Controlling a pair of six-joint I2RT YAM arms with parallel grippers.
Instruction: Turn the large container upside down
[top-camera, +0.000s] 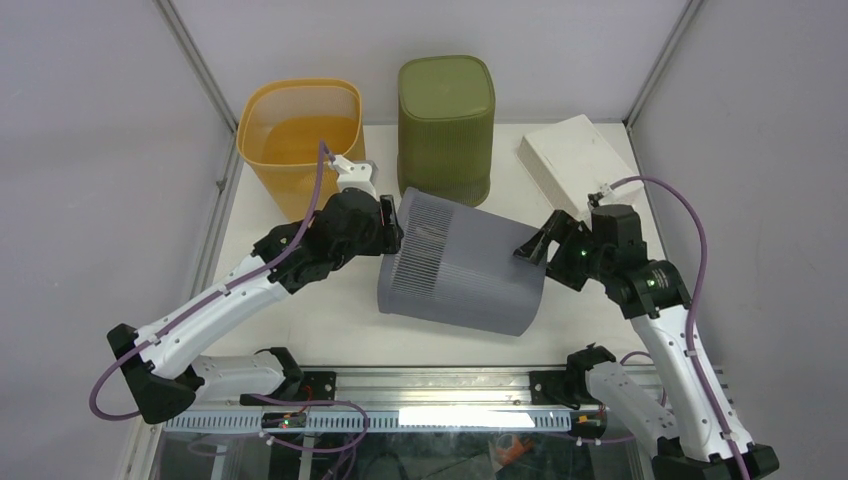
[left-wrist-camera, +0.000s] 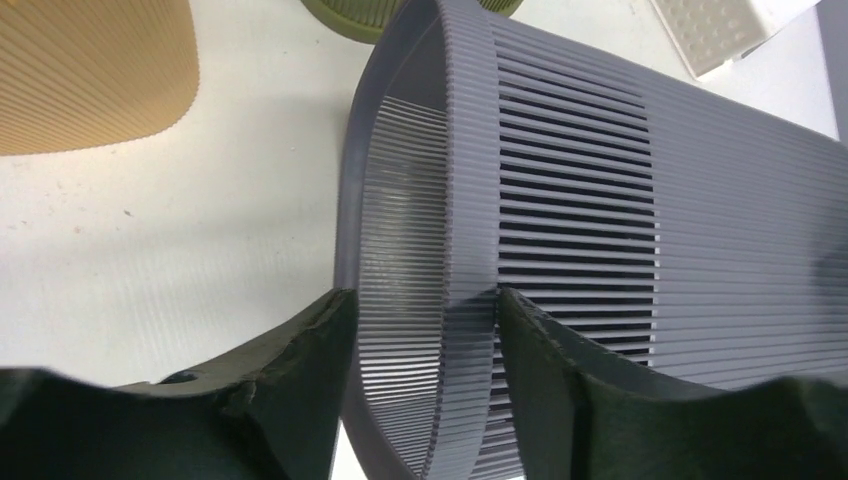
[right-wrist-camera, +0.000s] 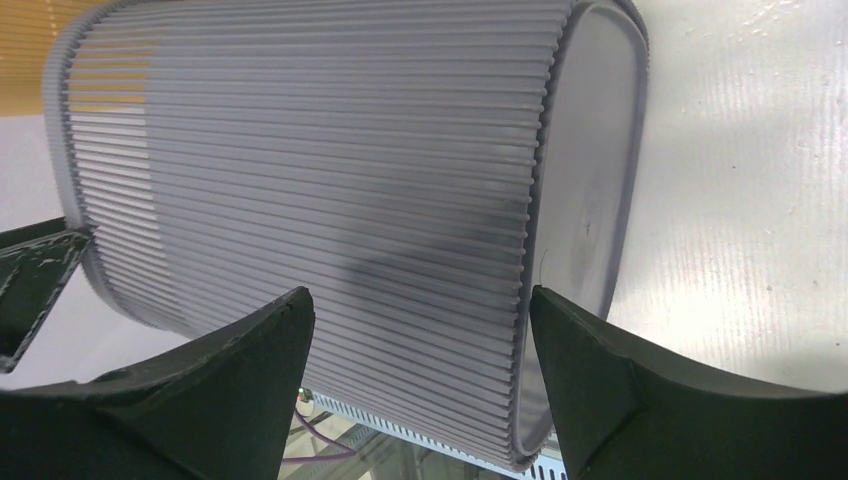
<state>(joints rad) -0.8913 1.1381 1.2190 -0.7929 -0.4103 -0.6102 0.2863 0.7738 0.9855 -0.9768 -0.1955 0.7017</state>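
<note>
Fingers first, top cam: the left gripper (top-camera: 392, 232) is closing on the mouth rim of the large grey ribbed plastic container (top-camera: 465, 265). The right gripper (top-camera: 535, 248) sits w/ jaws spread at the base end, by its far corner. Container lies on its side mid white table (top-camera: 300, 325), long axis approx left-right and a bit skewed, mouth twd the left arm, base twd the right, so each arm has one end. Behind it stand an orange ribbed plastic tub (top-camera: 300, 140), an olive-green ribbed tub (top-camera: 445, 120) and a flat white box (top-camera: 575, 160). Left wrist cam: fingers (left-wrist-camera: 290, 385) straddle the rim wall, one inside the mouth, one on the outer ribs, still closing w/ the wall btw them; the container (left-wrist-camera: 650, 200) runs away ahead and to the right. Right wrist cam: fingers (right-wrist-camera: 250, 360) are wide apart, holding nothing; the container (right-wrist-camera: 350, 180) lies just ahead, side wall and base edge across the gap, contact can't be told. Judgement: the flip prob. needs the base end swung up over the mouth end, pivoting on the left-hand grip.
</note>
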